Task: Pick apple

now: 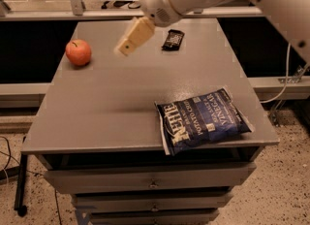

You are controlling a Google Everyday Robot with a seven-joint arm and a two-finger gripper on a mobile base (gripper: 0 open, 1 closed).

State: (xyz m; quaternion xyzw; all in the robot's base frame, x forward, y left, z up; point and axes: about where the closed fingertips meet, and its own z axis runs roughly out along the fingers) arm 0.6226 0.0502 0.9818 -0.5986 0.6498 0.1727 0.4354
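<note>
The apple (78, 52) is small, round and orange-red with a short dark stem. It sits on the grey table (116, 103) near the far left edge. My gripper (127, 45) hangs above the table at the end of the white arm, to the right of the apple and apart from it. It holds nothing.
A blue chip bag (203, 120) lies at the table's front right, overhanging the front edge. A small dark snack packet (173, 40) lies at the back middle. Drawers are below the table top. Office chairs stand behind a rail at the back.
</note>
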